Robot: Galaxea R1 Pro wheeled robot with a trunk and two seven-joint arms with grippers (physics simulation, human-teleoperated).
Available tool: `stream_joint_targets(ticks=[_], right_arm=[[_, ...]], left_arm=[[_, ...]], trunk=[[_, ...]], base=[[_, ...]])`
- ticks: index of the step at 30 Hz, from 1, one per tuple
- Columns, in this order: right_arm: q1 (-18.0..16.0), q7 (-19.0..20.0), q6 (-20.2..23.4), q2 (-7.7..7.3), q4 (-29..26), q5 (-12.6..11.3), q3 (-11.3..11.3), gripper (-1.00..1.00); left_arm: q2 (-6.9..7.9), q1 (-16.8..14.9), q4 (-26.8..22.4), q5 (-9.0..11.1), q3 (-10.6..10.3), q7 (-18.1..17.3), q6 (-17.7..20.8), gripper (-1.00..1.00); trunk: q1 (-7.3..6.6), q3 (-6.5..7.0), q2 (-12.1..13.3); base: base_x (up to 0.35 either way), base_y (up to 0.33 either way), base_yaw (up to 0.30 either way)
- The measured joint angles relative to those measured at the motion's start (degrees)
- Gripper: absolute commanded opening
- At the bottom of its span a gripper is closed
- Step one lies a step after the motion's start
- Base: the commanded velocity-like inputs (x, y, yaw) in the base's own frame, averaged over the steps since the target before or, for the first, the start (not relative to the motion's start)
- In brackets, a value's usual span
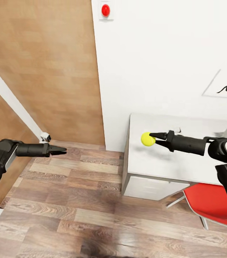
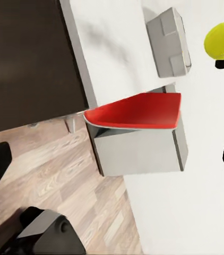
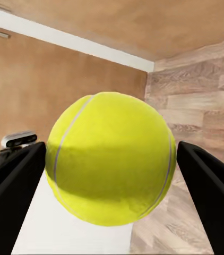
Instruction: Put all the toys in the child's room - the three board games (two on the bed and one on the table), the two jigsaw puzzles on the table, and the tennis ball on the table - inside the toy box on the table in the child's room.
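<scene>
The right gripper [image 1: 155,139] is clamped on the tennis ball [image 1: 148,139], holding it above the near-left part of the table [image 1: 170,163], at about 3 o'clock from the centre of the head view. In the right wrist view the ball [image 3: 111,158] sits squarely between the two dark fingers [image 3: 210,186], which bear on its sides near the widest part, so the grip looks sound.

The ball now has to go to the toy box. To do that well, the pinch should be kept firm, since a round ball can squirt out if the fingers slacken. It should travel level and slowly, high enough to pass over the bin's rim, and be let go low inside so that it does not bounce out.

The right arm reaches in from 3 o'clock, forearm nearly level, fingers pointing toward 9 o'clock over the white table. The left gripper [image 1: 64,151] hangs over the wood floor [image 1: 74,200] at 9 o'clock, pointing toward 3 o'clock, its fingers wide open with nothing between them.
</scene>
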Motion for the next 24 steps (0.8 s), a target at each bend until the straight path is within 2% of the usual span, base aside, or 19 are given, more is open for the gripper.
stream_joint_targets(ticks=[4,9,12,14,15,17,19,22,24], right_arm=[[8.64,8.56,-0.01,-0.02,-0.13,0.55,-0.07,-1.0],[17.7,15.69,-0.03,0.24,-0.21,2.74,-0.02,-1.0],[23.26,22.14,-0.07,0.52,-0.24,3.05,-0.04,-1.0],[25.59,24.33,-0.08,0.63,-0.25,3.3,-0.02,-1.0],[27.41,25.51,-0.08,0.74,-0.25,4.74,-0.03,-1.0],[28.77,26.71,-0.1,1.06,-0.26,6.64,-0.02,-1.0],[29.22,27.68,-0.13,1.43,-0.26,7.49,-0.01,-1.0],[29.59,29.01,-0.2,2.77,-0.27,8.24,-0.01,-1.0],[29.7,29.39,-0.18,3.15,-0.27,8.31,-0.04,-1.0]], left_arm=[[0.57,2.98,2.2,0.03,0.1,-0.01,-3.41,1.0],[0.9,5.82,2.71,0.1,0.13,-0.01,-4.27,1.0],[1.25,8.77,2.77,0.02,0.18,-0.02,-4.6,1.0],[1.52,10.16,2.78,0.03,0.17,-0.02,-4.93,1.0],[1.67,11.53,2.8,0.01,0.15,-0.02,-5.32,1.0],[1.74,13.56,2.85,0.01,0.15,-0.02,-6.0,1.0],[1.78,14.53,2.86,0.02,0.18,-0.02,-6.29,1.0],[1.88,15.47,2.9,-0.07,0.74,-0.02,-6.53,1.0],[1.88,15.67,2.91,-0.12,1.11,-0.02,-6.61,1.0]], trunk=[[-0.01,0.38,-0.01],[-0.01,0.85,-0.01],[-0.02,1.13,-0.01],[-0.01,1.32,-0.01],[-0.02,1.41,-0.01],[-0.01,1.6,-0.01],[-0.01,1.79,-0.01],[-0.01,2.08,-0.01],[-0.01,2.26,-0.01]], base=[[-0.037,-0.064,0.0],[-0.006,-0.011,0.0],[-0.001,-0.001,0.0],[0.0,0.0,0.0],[0.0,0.0,0.0],[0.0,0.0,0.0],[0.0,0.0,0.0],[0.0,0.0,0.0],[0.0,0.0,0.0]])
